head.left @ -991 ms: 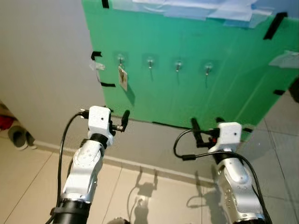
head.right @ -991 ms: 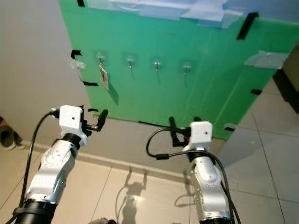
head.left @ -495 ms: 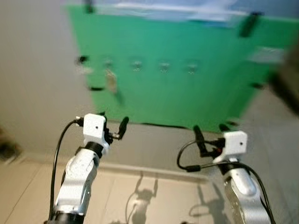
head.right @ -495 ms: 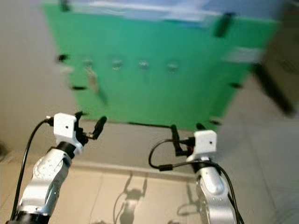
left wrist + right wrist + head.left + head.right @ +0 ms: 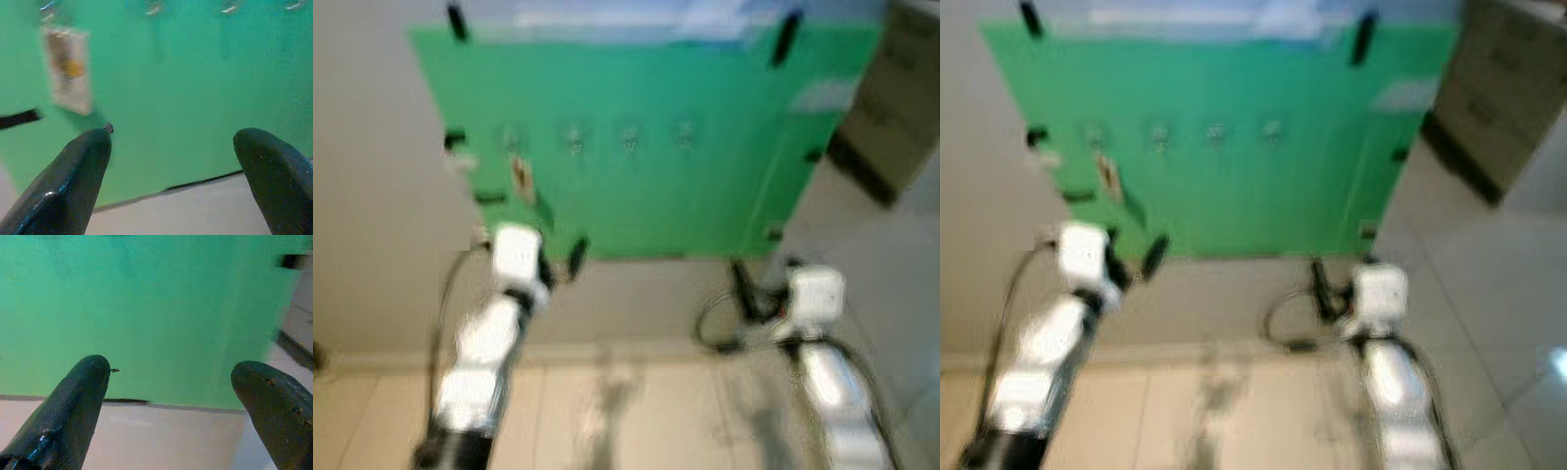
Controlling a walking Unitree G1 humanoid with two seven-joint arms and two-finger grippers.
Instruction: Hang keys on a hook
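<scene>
A green board (image 5: 646, 147) is taped to the wall ahead and carries a row of several small hooks (image 5: 629, 135). A pale key tag (image 5: 521, 176) hangs from the leftmost hook (image 5: 512, 137); in the left wrist view the key tag (image 5: 68, 71) is up beyond the fingers. My left gripper (image 5: 560, 262) is raised below the tag, open and empty. My right gripper (image 5: 764, 282) is raised in front of the board's lower right part, open and empty. The wrist views show wide gaps in the left gripper (image 5: 171, 147) and the right gripper (image 5: 171, 377). The head views are blurred.
A grey wall (image 5: 372, 196) runs left of the board. A beige cabinet (image 5: 891, 98) stands at the right. Below lies a tiled floor (image 5: 636, 411), with a skirting strip along the wall's foot.
The whole picture has shifted: the board sits further left and a cabinet has come into view at the right, so the camera has turned. Both arms keep their raised pose.
</scene>
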